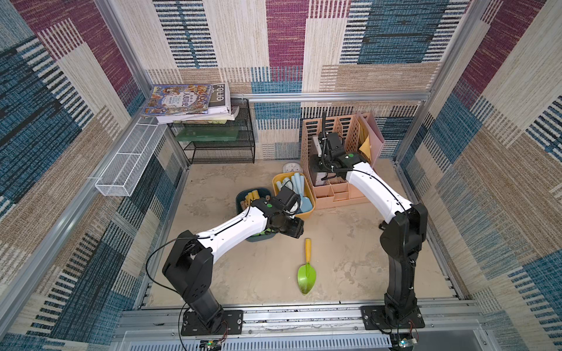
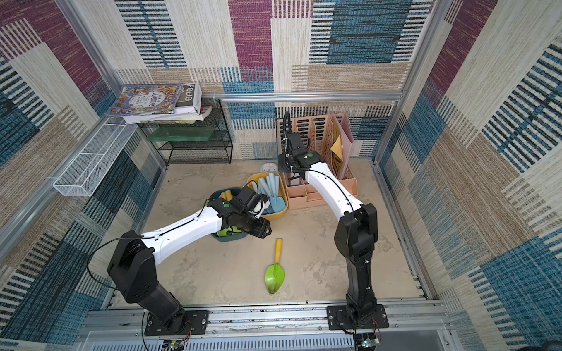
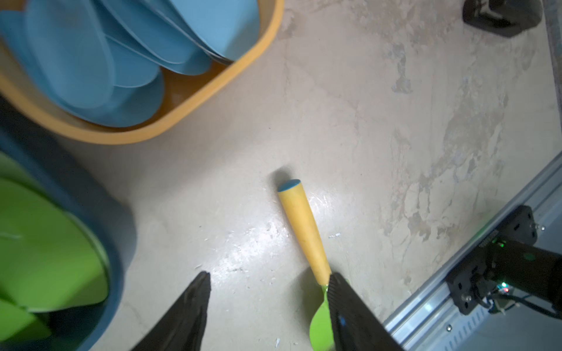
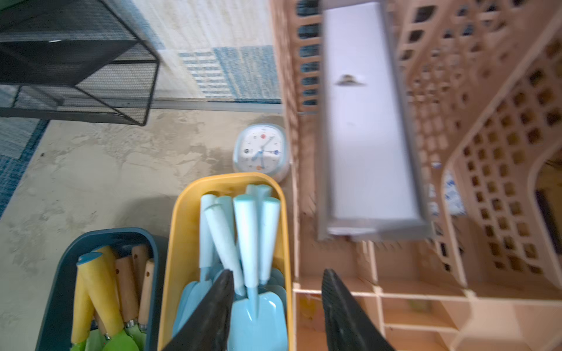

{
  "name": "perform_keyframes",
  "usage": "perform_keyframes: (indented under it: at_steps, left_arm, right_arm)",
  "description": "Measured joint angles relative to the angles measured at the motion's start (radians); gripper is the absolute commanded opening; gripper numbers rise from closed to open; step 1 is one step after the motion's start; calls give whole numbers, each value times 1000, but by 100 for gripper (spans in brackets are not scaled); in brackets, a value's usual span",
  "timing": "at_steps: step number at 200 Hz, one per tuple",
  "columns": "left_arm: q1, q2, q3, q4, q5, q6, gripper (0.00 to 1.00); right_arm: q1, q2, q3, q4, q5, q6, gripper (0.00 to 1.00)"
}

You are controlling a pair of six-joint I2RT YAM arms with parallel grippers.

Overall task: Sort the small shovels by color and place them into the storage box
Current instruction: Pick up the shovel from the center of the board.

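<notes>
Sandy tabletop; left jaws and right jaws gape empty; left arm half-hides blue bin.

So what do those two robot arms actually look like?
The left arm and the right arm each have smooth white middle segments between chunky black joints. Each has a green dot near the wrist, black cables running alongside, and black, tapering fingers.
</notes>
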Motion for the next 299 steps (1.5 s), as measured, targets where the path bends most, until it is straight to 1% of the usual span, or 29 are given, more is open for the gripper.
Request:
perform_keyframes:
  at_steps: [29,65,98,109,124,141,149,159,174,199,217,237,248,262,277,299]
  left_arm:
    - [-66,112,64,-48,42,68,63]
    - [-92,192,80,-81,78,93,63]
    - [-140,250,64,-95,96,85,63]
    - [-152,266,62,-97,101,85,61]
    - [-159,281,63,-97,104,68,52]
    - [-163,298,67,-96,103,56,39]
    - [-163,305,70,-95,104,42,32]
    - [-163,314,75,-95,106,29,17]
    - [-164,330,91,-103,107,23,0]
    - [-167,336,117,-126,83,21,0]
    - [-164,324,138,-151,2,11,0]
    - [-148,258,181,-183,-72,11,0]
    - [-132,211,203,-190,-95,11,0]
    - [-95,148,226,-197,-128,7,0]
    - [-27,86,243,-198,-159,-8,0]
    - [98,23,246,-177,-178,-31,0]
  right_arm:
    - [-49,-122,-187,5,42,38,50]
    - [-74,-247,-419,8,42,84,50]
    - [-86,-324,-534,14,42,119,49]
    - [-85,-338,-550,14,42,123,49]
    - [-85,-357,-566,14,42,126,49]
    - [-89,-375,-581,14,43,126,49]
    - [-92,-383,-589,15,44,126,49]
    - [-95,-391,-599,15,47,126,49]
    - [-98,-402,-615,15,48,126,49]
    - [-106,-409,-628,15,50,124,49]
    - [-110,-408,-628,17,50,121,49]
    - [-111,-401,-625,23,50,119,49]
    - [-112,-394,-621,27,47,118,49]
    - [-112,-383,-612,32,40,118,49]
    - [-112,-373,-602,43,31,115,49]
    - [-111,-356,-587,51,26,109,49]
